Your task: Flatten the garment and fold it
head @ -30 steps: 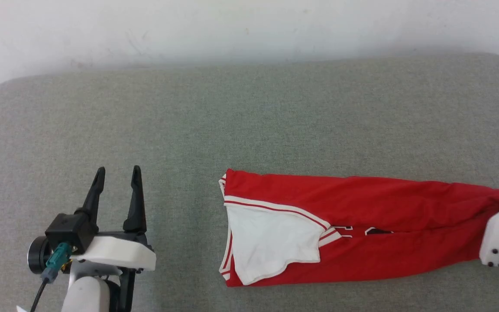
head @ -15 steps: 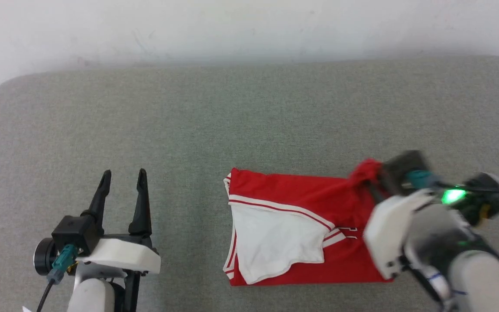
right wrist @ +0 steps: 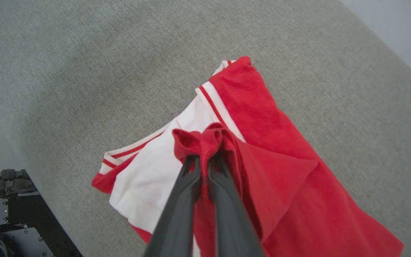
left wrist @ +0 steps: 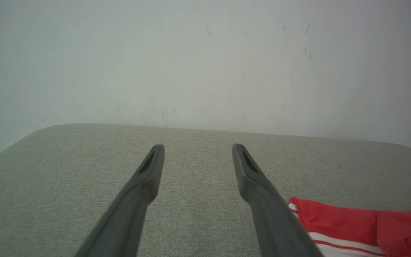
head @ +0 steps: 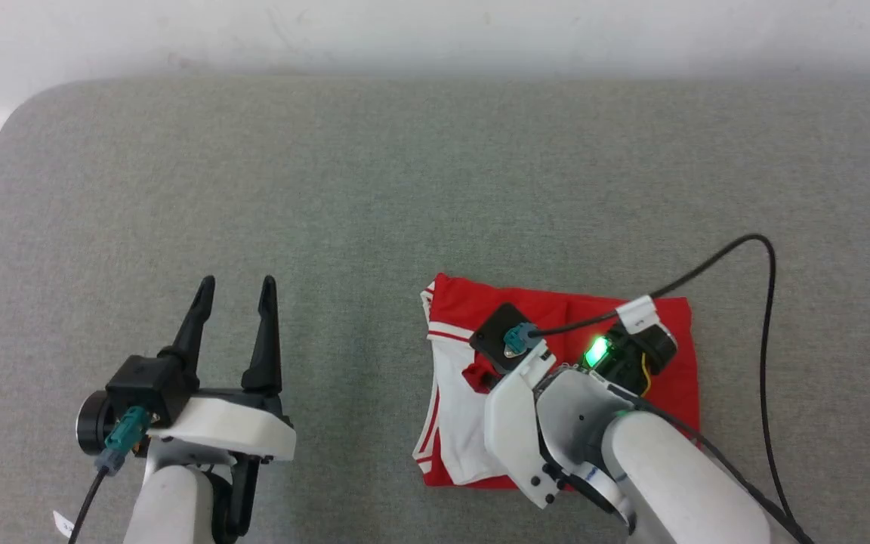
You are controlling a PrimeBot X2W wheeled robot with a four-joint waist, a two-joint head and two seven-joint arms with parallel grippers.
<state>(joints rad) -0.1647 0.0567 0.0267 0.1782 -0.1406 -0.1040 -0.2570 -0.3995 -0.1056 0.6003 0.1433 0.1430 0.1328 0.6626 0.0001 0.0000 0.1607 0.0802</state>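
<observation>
The garment (head: 673, 363), red with a white sleeve and striped trim, lies folded over itself at the lower middle right of the grey table. My right gripper (right wrist: 205, 157) is shut on a bunched red edge of the garment (right wrist: 262, 121), held above the white sleeve (right wrist: 148, 167). In the head view the right gripper (head: 480, 375) is mostly hidden under its own wrist. My left gripper (head: 236, 285) stands open and holds nothing over bare table, well to the left of the garment. In the left wrist view the left gripper (left wrist: 198, 147) points at the wall, with the garment (left wrist: 334, 217) at lower right.
The grey fabric-covered table (head: 374, 181) has rounded corners and meets a white wall (head: 435, 30) at the back. A black cable (head: 763, 302) loops from my right wrist over the table's right part. The robot's dark base (right wrist: 9, 214) shows beyond the table's near edge.
My right gripper has carried the garment's right end leftward over the rest, folding it about in half. The head camera has shifted a little. The left gripper stays open in place.
</observation>
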